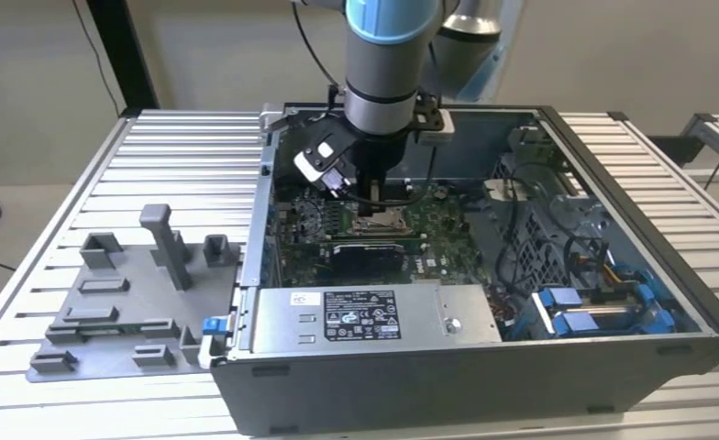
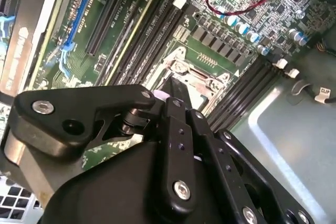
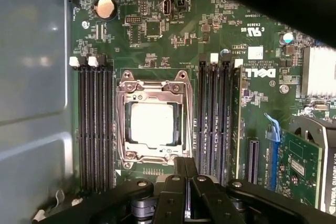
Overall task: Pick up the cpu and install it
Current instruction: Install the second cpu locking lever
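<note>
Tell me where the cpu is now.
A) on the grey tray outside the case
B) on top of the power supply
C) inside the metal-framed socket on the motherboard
C: in the first wrist view the cpu lies within the socket frame.

cpu (image 3: pixel 152 124) seated in socket (image 3: pixel 122 124), hand (image 3: pixel 185 167) beside

The arm (image 1: pixel 392 55) comes straight down from above in the exterior view, its blue-banded wrist vertical and the black gripper (image 1: pixel 376 188) pointing downward at its end. In both wrist views the gripper's (image 3: pixel 185 169) fingers (image 2: pixel 177 90) are drawn together, tips meeting in a narrow point with nothing visible between them. The black linkages spread out behind the tips on either side.
</note>
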Controlling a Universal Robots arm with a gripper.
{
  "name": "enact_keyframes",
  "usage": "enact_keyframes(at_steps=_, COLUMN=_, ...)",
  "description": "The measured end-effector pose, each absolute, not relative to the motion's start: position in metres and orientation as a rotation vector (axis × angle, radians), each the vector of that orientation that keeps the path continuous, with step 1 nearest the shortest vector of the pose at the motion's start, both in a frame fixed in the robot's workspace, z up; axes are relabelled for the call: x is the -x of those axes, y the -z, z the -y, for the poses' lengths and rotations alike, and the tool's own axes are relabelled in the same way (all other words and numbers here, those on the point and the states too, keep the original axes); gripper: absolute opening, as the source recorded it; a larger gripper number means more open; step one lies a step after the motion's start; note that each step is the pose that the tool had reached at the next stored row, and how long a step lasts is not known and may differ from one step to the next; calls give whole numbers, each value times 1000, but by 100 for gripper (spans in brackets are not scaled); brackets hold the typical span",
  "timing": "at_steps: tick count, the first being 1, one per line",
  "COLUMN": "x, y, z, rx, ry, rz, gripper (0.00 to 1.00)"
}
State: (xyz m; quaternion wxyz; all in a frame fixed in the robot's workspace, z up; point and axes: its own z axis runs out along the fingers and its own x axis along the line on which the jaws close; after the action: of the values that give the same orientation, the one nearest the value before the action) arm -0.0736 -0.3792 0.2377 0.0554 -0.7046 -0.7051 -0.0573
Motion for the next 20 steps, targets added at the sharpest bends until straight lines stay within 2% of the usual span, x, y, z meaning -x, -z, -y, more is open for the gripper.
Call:
enact_keyframes(at_steps=7, x=71, y=-249, z=381, rx=2125, ry=183, rz=2124, gripper=0)
enact_keyframes(at_steps=20, x=54, y=-248, z=390, rx=2118, ry=143, rz=2095, gripper=0)
